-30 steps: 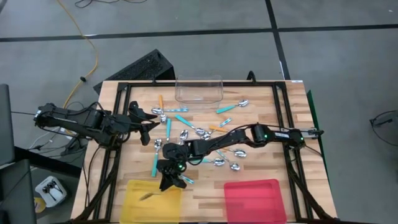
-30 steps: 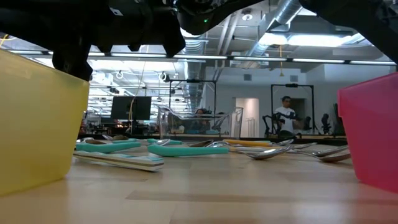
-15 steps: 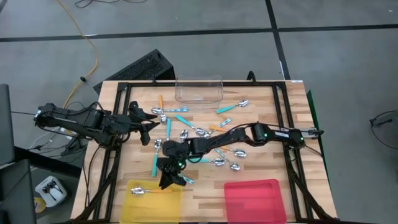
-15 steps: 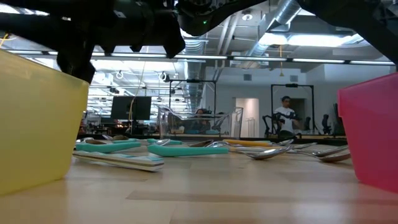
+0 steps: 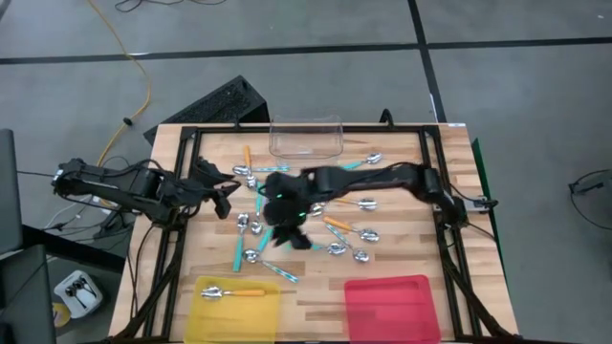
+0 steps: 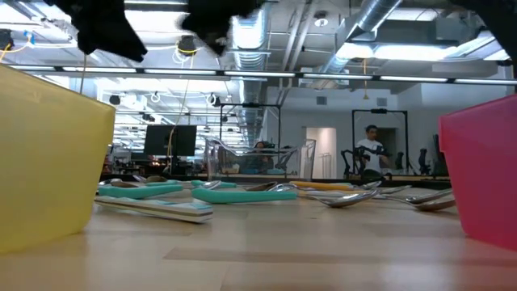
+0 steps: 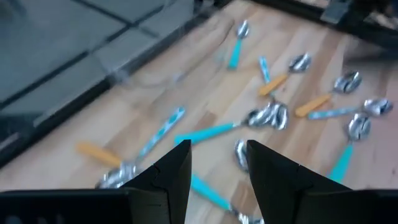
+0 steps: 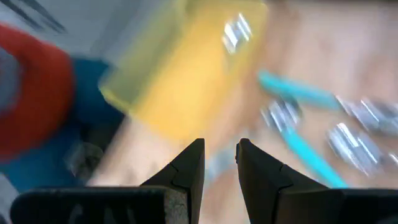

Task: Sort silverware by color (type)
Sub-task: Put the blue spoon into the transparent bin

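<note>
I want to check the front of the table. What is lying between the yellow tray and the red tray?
Nothing lies there. In the high view, the strip between the yellow tray and the red tray is bare wood; the low view shows the same.

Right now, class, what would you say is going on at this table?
Two robot arms are sorting spoons by handle colour. One orange-handled spoon lies in the yellow tray; the red tray holds nothing. The right gripper hangs empty, jaws open, over the scattered spoons mid-table. The left gripper waits open and empty near the left edge.
</note>
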Controlling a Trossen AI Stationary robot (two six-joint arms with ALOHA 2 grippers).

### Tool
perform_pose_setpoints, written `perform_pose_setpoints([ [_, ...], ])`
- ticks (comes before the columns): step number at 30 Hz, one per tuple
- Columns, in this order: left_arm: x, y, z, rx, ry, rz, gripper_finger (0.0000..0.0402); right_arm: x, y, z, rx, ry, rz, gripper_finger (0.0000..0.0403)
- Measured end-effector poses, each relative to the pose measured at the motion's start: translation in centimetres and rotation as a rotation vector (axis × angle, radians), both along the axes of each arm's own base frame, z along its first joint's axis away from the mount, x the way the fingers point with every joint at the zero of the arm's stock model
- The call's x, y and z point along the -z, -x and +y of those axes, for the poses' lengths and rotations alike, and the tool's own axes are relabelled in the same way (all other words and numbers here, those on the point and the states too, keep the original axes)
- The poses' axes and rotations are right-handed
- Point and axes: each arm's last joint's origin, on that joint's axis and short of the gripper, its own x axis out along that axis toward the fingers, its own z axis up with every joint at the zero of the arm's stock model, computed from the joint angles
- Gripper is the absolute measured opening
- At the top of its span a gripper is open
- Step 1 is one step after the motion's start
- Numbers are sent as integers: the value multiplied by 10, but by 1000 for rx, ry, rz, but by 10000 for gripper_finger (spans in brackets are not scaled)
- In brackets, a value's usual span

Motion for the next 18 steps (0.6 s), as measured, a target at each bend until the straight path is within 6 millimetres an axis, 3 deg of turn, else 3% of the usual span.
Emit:
perform_pose_setpoints([
  [5, 12, -2, 1, -46, 64, 104, 138, -44, 53, -9, 161, 276, 116, 118],
  [10, 30, -22, -5, -36, 180, 216, 146, -92, 102, -20, 380, 429, 103, 118],
  [18, 63, -48, -14, -185, 404, 373, 151, -144, 166, -34, 701, 478, 13, 118],
])
